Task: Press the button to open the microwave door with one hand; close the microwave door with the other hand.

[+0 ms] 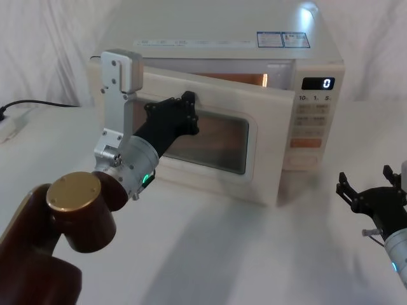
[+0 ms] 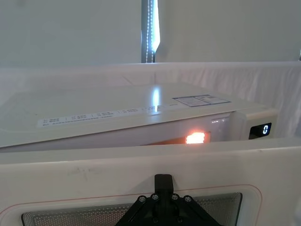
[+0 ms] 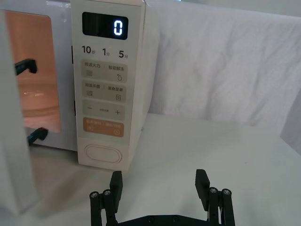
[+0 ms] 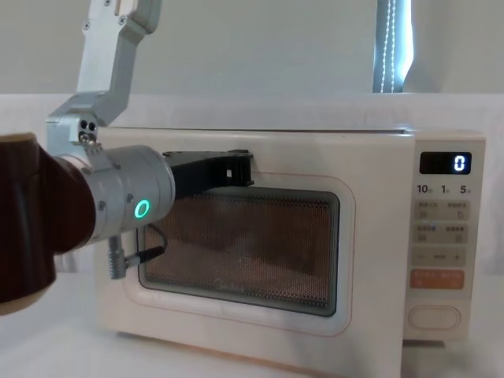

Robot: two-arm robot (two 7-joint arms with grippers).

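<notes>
The cream microwave (image 1: 241, 54) stands at the back of the table, its display (image 1: 318, 83) reading 0. The microwave door (image 1: 268, 149) hangs partly ajar, and the lit orange cavity shows through the gap above it (image 2: 195, 138). My left gripper (image 1: 188, 101) is shut, its black tip against the door's upper frame, just above the dark window (image 4: 236, 168). The wide cream button (image 3: 102, 153) sits at the bottom of the control panel, under the orange key. My right gripper (image 3: 159, 183) is open and empty, drawn back over the table at the lower right (image 1: 365, 181), apart from the panel.
A white power strip (image 1: 9, 124) with a black cable (image 1: 38, 103) lies at the far left. White cloth covers the table (image 1: 254, 254), with free room in front of the microwave. White curtains hang behind.
</notes>
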